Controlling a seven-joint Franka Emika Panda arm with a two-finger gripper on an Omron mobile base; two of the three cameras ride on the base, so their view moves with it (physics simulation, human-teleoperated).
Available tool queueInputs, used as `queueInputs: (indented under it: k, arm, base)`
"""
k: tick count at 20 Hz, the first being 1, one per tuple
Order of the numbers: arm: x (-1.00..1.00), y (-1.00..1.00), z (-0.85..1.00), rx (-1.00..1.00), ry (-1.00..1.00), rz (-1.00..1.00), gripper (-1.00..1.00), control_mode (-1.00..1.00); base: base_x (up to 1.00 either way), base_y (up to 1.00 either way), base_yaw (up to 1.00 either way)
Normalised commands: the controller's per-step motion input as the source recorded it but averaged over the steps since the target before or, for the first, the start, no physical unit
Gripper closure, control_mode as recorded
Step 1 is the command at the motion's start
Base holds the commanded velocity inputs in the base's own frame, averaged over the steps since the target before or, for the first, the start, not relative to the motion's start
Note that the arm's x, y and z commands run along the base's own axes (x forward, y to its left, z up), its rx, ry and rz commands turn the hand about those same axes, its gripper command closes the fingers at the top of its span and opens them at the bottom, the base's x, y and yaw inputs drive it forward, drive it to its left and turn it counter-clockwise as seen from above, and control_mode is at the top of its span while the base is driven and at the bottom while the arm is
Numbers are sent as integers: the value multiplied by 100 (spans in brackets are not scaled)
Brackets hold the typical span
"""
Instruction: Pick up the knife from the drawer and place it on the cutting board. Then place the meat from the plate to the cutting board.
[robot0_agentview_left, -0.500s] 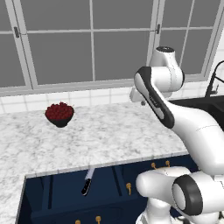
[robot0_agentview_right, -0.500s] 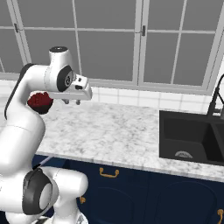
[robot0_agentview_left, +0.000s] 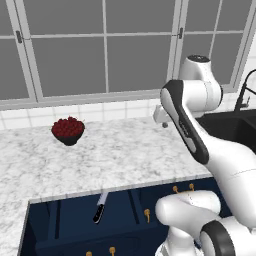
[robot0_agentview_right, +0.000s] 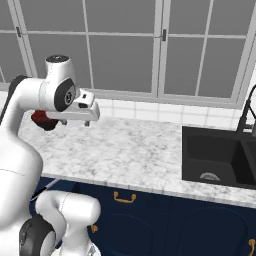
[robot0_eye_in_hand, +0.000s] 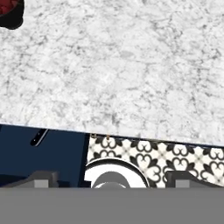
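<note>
The tool (robot0_agentview_right: 88, 121) hangs released and empty high over the white marbled bench (robot0_agentview_left: 120, 155), free to descend; the small black-handled, silver-bladed knife (robot0_agentview_left: 99, 208) lies flat in the pulled-out navy drawer (robot0_agentview_left: 65, 220) below, ready for picking

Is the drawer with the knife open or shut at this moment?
Open. In the left base view the drawer stands pulled out below the counter edge, and the knife lies exposed inside it, blade toward the counter.
</note>
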Motion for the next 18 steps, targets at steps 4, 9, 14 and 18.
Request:
queueInputs:
  k: [4,9,14,18]
  arm:
    - [-58,3,-3,0,0,0,-100,-100]
    - [-63,2,-13,0,-1,0,-100,-100]
    - [-61,0,-9,0,-1,0,-100,-100]
    - [-28,0,-2,0,-2,0,-100,-100]
  base:
    - [0,0,0]
    - [0,0,0]
    - [0,0,0]
    - [0,0,0]
